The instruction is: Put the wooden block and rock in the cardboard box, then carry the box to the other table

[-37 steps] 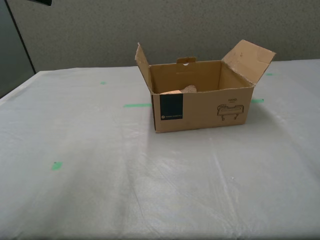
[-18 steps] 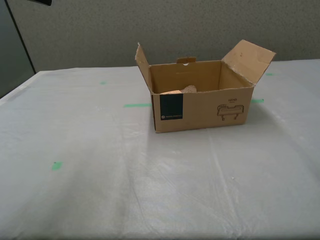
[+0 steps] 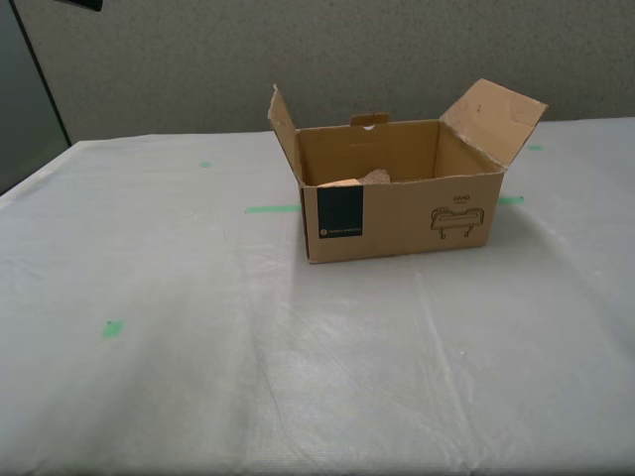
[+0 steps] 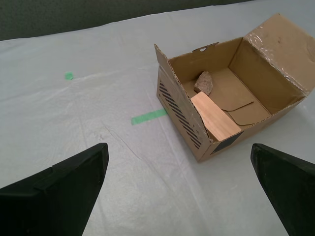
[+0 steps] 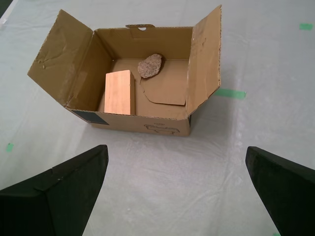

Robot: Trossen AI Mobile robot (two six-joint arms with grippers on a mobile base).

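The cardboard box (image 3: 397, 193) sits just above centre of the exterior view on the wrinkled table (image 3: 198, 357) w/ green tape marks, flaps open, so the carry looks done. Wooden block (image 5: 119, 92) and rock (image 5: 150, 65) lie inside, near each other. My first hand (image 5: 177, 189) and second hand (image 4: 184, 189) are both spread wide, backed off, holding nothing. Nothing has moved vs the earlier frames
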